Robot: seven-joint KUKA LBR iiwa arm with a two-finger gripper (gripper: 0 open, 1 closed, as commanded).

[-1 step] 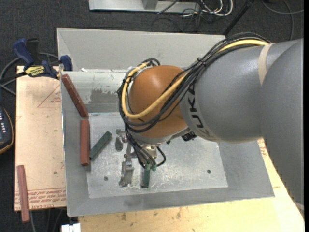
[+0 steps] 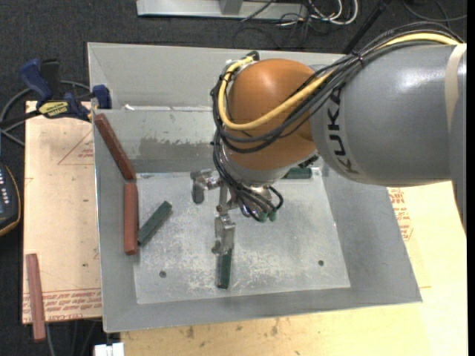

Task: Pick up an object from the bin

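Jaws: standing wide under the orange wrist cover (image 2: 267, 110), with nothing between them; one finger (image 2: 223, 234) hangs just above the near floor, the other sits up and to the left of it.
Nearest thing: a dark green bar (image 2: 223, 269), lying lengthwise on the bin's floor near the front middle, its upper end just beside the lower finger; contact cannot be told.
Neighbours: a second dark green bar (image 2: 154, 222) lies slanted to the left, well apart; a reddish-brown bar (image 2: 130, 217) lies along the left wall, and another (image 2: 113, 147) leans into the back left corner.
Bin (image 2: 297, 262): grey metal, mostly bare floor round the front bar.
Step in hand: likely lining up on the front green bar, not yet grasped.
Doing it well: centre the jaws over the bar's middle, not its end, turn them to close across its narrow width, descend to the floor, then close and lift straight.
Risk: gripping the end may tip or spin the bar out.
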